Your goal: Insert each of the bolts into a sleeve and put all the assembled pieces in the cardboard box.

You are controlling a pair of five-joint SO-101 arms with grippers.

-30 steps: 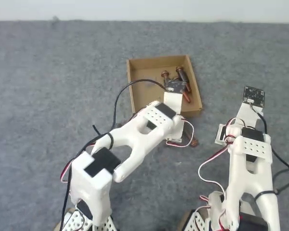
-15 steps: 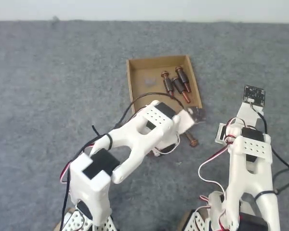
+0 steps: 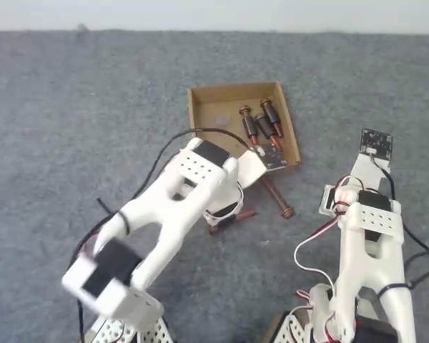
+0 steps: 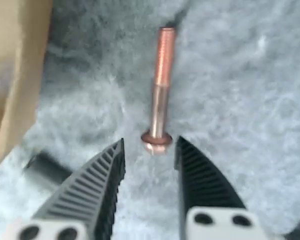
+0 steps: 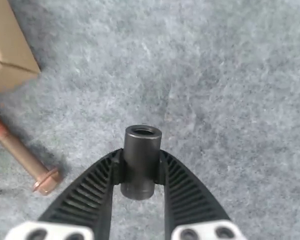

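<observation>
Two grippers hung near the cardboard box (image 3: 191,118), at 12 o'clock on the carpet (image 3: 93,107): the right gripper (image 5: 140,156) clamped on an upright sleeve (image 5: 141,142), the left gripper (image 4: 150,142), jaws apart, flanking the head of a bolt (image 4: 160,90) lying flat. A clean pickup likely required closing on the shank, keeping the thread free for insertion.

On the grey, carpet-like counter (image 3: 71,128), a shallow brown cardboard box (image 3: 192,121) holds three copper bolts in dark sleeves (image 3: 252,127), lying side by side. The white left arm (image 3: 179,196) stretches up to the box's near wall. A bare copper bolt (image 3: 275,194) lies on the counter just outside that wall, and a second bare bolt (image 3: 236,216) shows partly under the arm. The white right arm (image 3: 368,229) stands well apart from the box.
</observation>
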